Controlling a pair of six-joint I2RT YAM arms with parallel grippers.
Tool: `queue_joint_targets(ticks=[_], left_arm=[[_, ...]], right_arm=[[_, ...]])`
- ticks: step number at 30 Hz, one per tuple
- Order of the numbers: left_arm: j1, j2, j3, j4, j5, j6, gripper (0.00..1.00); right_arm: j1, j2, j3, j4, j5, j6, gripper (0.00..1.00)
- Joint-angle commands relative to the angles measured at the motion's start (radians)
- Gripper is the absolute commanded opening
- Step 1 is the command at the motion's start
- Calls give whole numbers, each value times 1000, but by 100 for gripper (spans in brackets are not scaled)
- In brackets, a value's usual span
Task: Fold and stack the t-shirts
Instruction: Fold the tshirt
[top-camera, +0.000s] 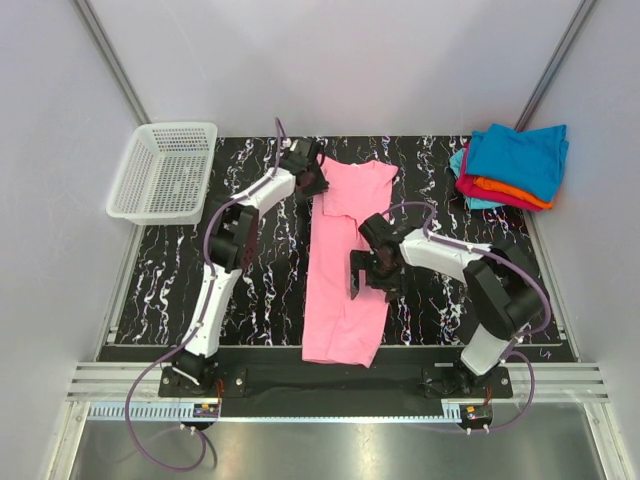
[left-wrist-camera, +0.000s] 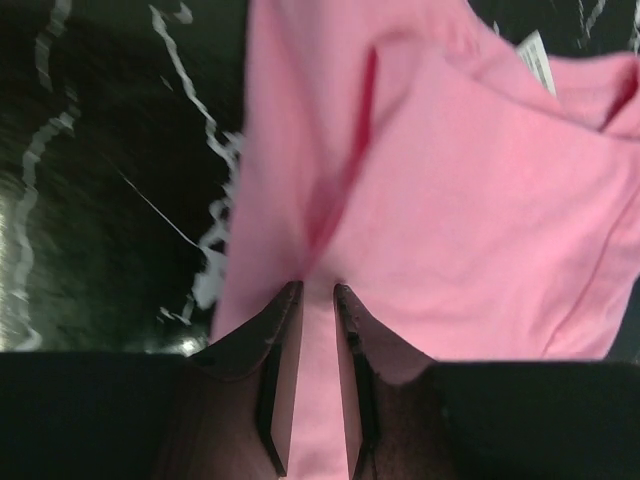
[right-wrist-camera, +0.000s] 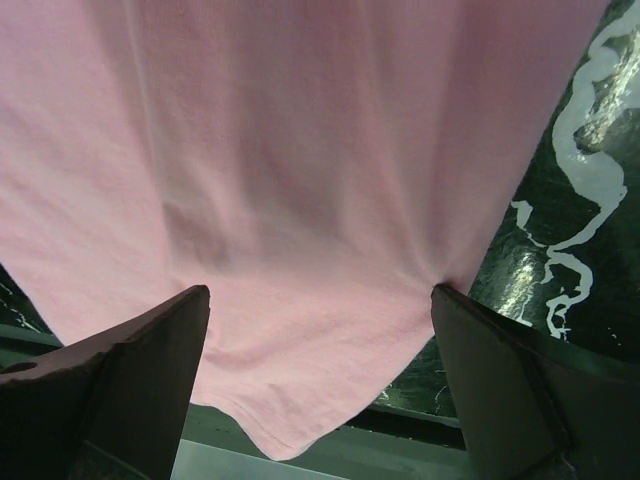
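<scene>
A bright pink t-shirt (top-camera: 338, 310) lies as a long narrow strip down the middle of the black marbled table, its neck end at the back. My left gripper (top-camera: 318, 185) sits at the shirt's back left corner. In the left wrist view this gripper (left-wrist-camera: 317, 288) is slightly open over the pink t-shirt (left-wrist-camera: 480, 200), whose white neck label (left-wrist-camera: 537, 60) shows beyond. My right gripper (top-camera: 362, 280) hovers open over the shirt's right edge at mid-length. In its wrist view the right gripper (right-wrist-camera: 320, 290) is spread wide across the pink cloth (right-wrist-camera: 300, 150), holding nothing.
Folded t-shirts (top-camera: 515, 160) are stacked at the back right corner, teal on top with orange and magenta below. A white mesh basket (top-camera: 165, 170) stands at the back left. The table's near edge and a metal rail run just below the shirt's hem.
</scene>
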Motion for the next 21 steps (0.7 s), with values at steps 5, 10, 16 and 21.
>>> queue_joint_targets(ticks=[5,10,16,21], left_arm=[[62,95,157,-7,14,5,25],[80,80,151,23,66,33,25],[85,-75,-25,137,48,80,27],[77,-187,-128,160,113,96,27]], right_arm=[[-31,130,104,-71,105,-86,100],[-36,133,175,-77,124,-125,100],[-36,72,230,-123,200,-146,100],[-37,-44,218,-160,207,-134,100]])
